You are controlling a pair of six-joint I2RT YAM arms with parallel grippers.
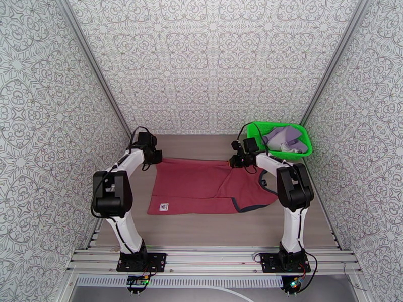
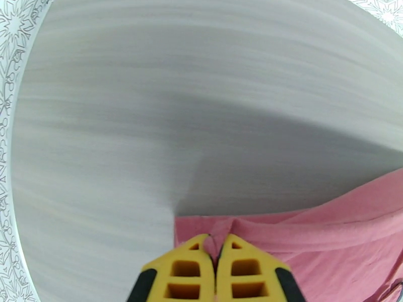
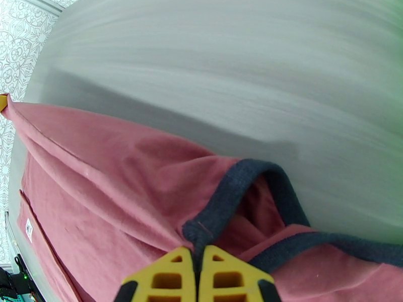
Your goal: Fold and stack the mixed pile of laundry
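**A:** What lay nearest the arms?

**B:** The red tank top (image 1: pixel 201 190), spread flat on the worktop (image 1: pixel 201 230), left of the green basket (image 1: pixel 274 124) and nearer than it. It was judged light and limp, apt to sag unless taken by hem or trim.

**A:** And the holds?

**B:** Well left of the basket, the left end effector (image 2: pixel 217 243) pinched the far hem corner. Just beside the basket, the right end effector (image 3: pixel 197 251) pinched the dark trim. The lavender garment (image 1: pixel 288 138) sat crumpled inside the basket.
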